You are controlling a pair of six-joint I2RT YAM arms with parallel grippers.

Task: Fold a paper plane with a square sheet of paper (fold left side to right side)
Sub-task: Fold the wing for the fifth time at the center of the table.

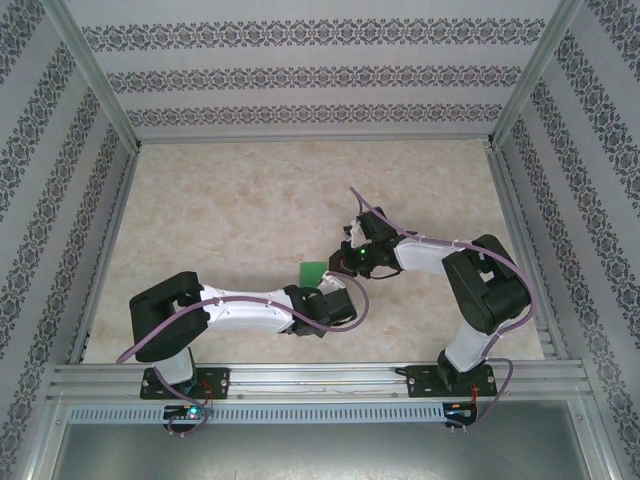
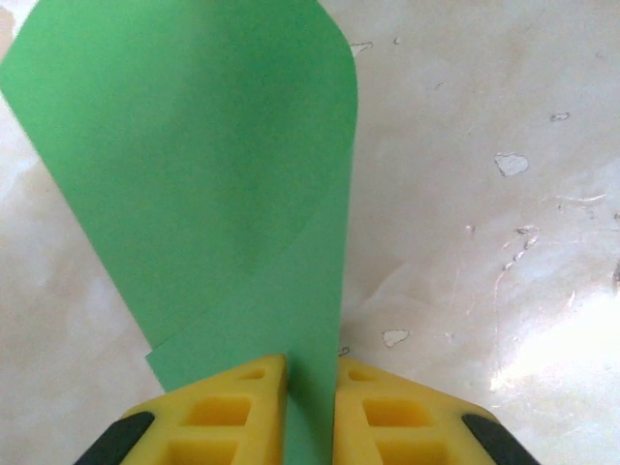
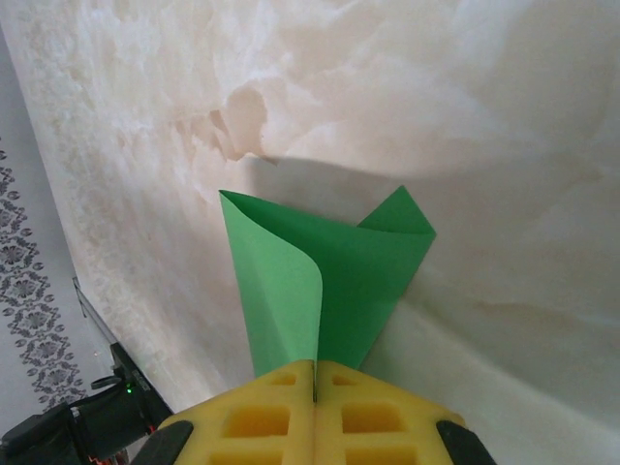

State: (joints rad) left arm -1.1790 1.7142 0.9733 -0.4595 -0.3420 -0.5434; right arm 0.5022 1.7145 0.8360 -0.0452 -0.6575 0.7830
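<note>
Left gripper point(image 2: 310, 373) is standing nearly closed, a narrow gap showing between its jaws, with the paper point(image 2: 194, 155) running through that gap and curling over just ahead. Right gripper point(image 3: 316, 373) is pinching the paper, jaws fully together, the sheet fanning out ahead over the table point(image 3: 484, 116).

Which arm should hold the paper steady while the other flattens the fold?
Right, probably. The right arm has its jaws shut on the paper, so it anchors it. The left arm shows a gap between its jaws with paper lying in it, so it looks freer to move and press.
</note>
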